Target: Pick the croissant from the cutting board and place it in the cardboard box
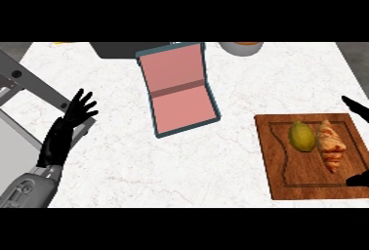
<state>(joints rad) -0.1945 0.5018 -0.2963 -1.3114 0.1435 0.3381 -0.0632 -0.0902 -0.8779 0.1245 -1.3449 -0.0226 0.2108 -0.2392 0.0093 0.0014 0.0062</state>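
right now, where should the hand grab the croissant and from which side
Probably across the thick middle of the croissant, coming from above and the right. It lies lengthwise on the cutting board with a lemon close on its left, so the right hand, at the board's right edge, has the freer side.

Bright, even light from overhead, soft faint shadows beside the cutting board (277, 161), no glare.

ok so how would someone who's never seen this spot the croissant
Find the wooden cutting board at the counter's right. Two items lie side by side in its recess; the croissant is the right-hand one, long, tapered, golden-brown and ridged, unlike the smooth yellow-green fruit at its left.
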